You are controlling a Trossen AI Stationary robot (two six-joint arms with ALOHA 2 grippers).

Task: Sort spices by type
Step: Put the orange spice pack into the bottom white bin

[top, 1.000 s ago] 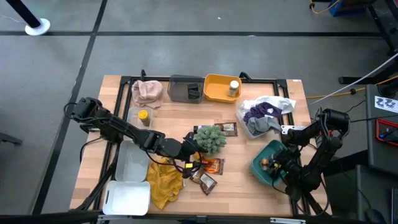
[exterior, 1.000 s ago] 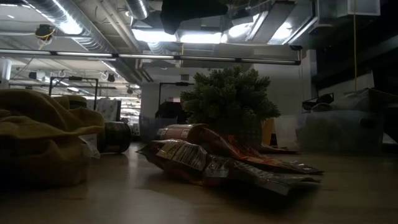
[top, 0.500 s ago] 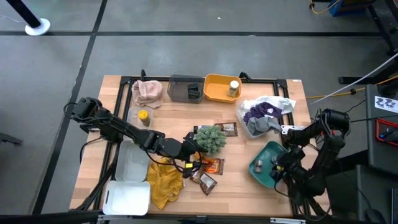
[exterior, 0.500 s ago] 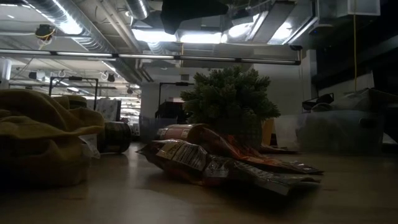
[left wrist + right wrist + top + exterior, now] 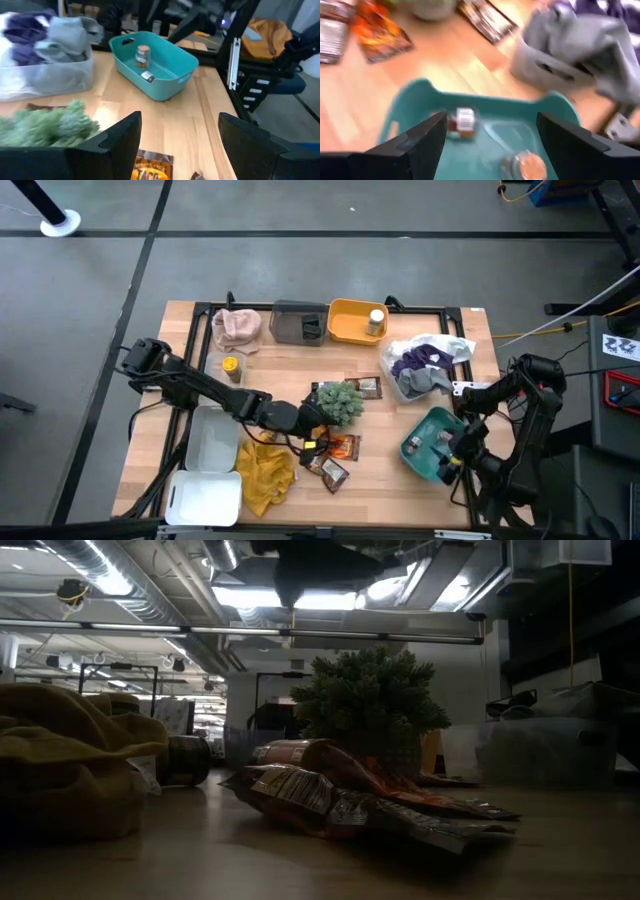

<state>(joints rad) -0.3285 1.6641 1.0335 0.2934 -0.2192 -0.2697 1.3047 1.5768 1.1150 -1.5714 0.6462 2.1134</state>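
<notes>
Between the left jaws, nothing: spread wide, empty, poised mid-counter beside the green spiky plant ball [image 5: 338,402] and well above the glossy orange foil packet [image 5: 343,446]. Close by, a second crinkled brown packet [image 5: 328,471] and the mustard-yellow cloth [image 5: 262,472]. Probably light, limp and slippery, that foil; best pinched at a sealed edge, not the puffed middle. Between the right jaws, likewise nothing: wide apart above the teal plastic tub [image 5: 410,444], with a small brown white-capped bottle [image 5: 462,121] lying inside and an orange-topped jar [image 5: 529,165] near it. Rigid and light, likely prone to rolling; best gripped across the body. Farther off, a yellow-lidded jar [image 5: 231,366] standing alone and a white-capped jar [image 5: 376,320] in the yellow bin [image 5: 345,326].
</notes>
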